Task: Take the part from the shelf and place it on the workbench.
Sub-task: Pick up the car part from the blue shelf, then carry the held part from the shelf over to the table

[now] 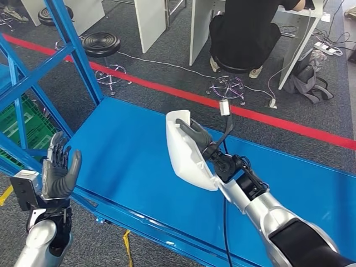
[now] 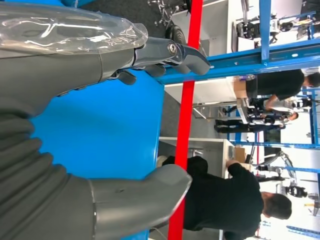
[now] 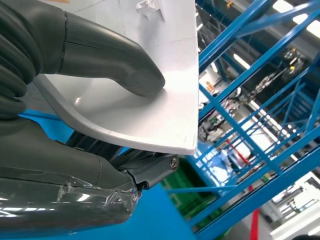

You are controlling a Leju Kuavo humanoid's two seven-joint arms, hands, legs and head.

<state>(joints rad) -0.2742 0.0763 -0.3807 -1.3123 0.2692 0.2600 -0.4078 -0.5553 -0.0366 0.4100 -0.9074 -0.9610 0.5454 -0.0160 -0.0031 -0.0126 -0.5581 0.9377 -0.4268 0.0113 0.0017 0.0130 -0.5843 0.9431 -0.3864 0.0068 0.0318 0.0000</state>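
Observation:
My right hand (image 1: 201,140) grips a white curved plastic part (image 1: 184,153) and holds it just above the blue workbench (image 1: 125,161), near its middle. In the right wrist view the thumb (image 3: 113,60) presses on the part's (image 3: 158,115) inner white face while the fingers (image 3: 151,167) lie under it. My left hand (image 1: 59,169) is raised at the workbench's near left edge, fingers apart and nothing in it; the left wrist view shows its thumb (image 2: 139,197) and fingers (image 2: 170,52) spread over the blue top. The blue shelf frame (image 1: 25,83) stands at the left.
A green crate (image 1: 33,130) sits low inside the shelf frame. Beyond the workbench runs a red floor line (image 1: 260,114), with black stools (image 1: 102,44), white desks (image 1: 151,22) and a seated person in black (image 1: 243,33). A cable crosses the carpet.

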